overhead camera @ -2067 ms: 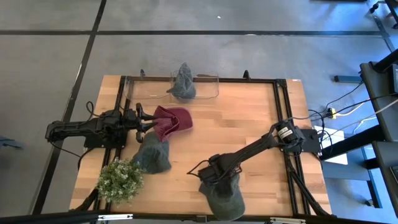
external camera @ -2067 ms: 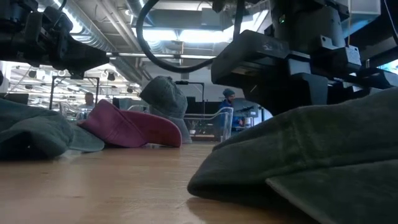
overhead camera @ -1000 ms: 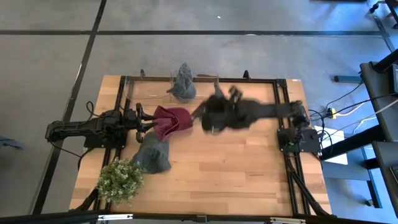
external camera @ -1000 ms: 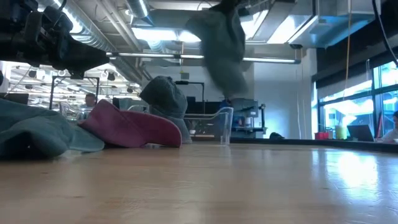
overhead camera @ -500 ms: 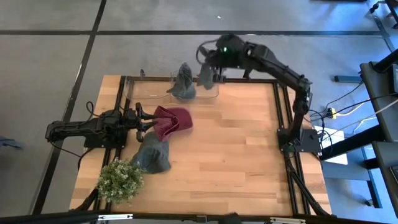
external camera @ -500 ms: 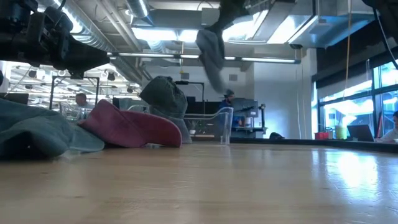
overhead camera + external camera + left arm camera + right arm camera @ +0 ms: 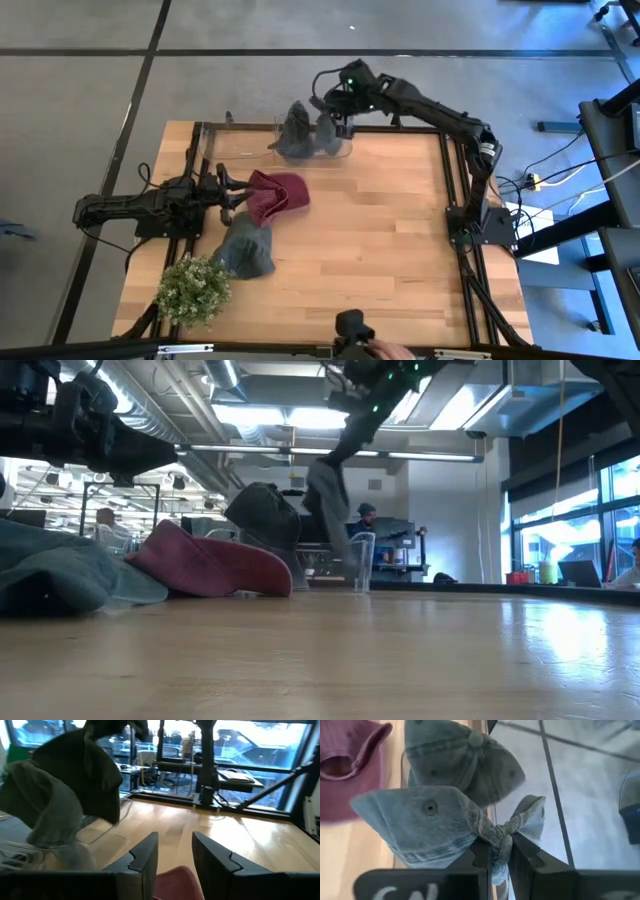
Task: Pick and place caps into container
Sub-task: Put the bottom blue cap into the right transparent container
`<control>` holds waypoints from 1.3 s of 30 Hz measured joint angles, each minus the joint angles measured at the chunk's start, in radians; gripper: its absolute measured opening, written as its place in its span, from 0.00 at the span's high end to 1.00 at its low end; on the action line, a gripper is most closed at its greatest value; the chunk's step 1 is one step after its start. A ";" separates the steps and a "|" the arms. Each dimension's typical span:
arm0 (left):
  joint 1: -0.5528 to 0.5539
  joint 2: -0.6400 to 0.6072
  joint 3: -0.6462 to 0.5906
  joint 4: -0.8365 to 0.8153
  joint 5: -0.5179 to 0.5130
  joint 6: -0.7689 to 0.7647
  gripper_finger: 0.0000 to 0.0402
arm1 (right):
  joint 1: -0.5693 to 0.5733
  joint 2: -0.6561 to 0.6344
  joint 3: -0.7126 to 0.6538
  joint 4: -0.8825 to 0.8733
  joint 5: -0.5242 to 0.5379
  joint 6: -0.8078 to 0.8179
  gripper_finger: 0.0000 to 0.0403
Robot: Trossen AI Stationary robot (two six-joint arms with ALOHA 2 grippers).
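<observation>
My right gripper [image 7: 336, 104] is above the clear container [image 7: 343, 152] at the table's far edge, shut on a grey-green cap [image 7: 328, 134] that hangs down into it. A second grey-green cap [image 7: 292, 133] stands in the container, leaning on its left part. The maroon cap [image 7: 277, 194] lies on the table left of centre, with a third grey-green cap [image 7: 245, 250] nearer the front. My left gripper [image 7: 228, 192] waits open and level at the maroon cap's left edge. My right gripper pinches a bunched fold of the cap's cloth [image 7: 496, 836] between its two fingers, several layers gathered together. The fingers slant down from above the far edge. The cap [image 7: 329, 508] hangs slack below them, its lower end down behind the container's wall [image 7: 362, 560].
A bushy green plant [image 7: 190, 290] stands at the front left corner. A dark frame [image 7: 448, 180] borders the table on the left, far and right sides. A person's hand with a dark object [image 7: 354, 332] shows at the front edge. The wood at the middle and right is bare.
My right gripper has carried the grey-green cap from the table's front toward the far edge and a little left, then sunk over the container. It has tipped and rolled on the way. The cap has swung down and now hangs beside the cap in the container.
</observation>
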 joint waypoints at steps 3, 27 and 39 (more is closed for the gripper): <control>0.000 0.000 0.000 0.003 -0.026 0.000 0.71 | 0.002 0.000 -0.091 0.149 -0.002 0.008 0.86; 0.000 0.000 0.000 0.007 -0.054 0.000 0.71 | 0.018 -0.001 -0.365 0.634 -0.125 0.167 0.82; 0.000 0.000 0.000 0.007 -0.054 0.000 0.71 | 0.028 0.022 -0.367 0.634 -0.129 0.169 0.63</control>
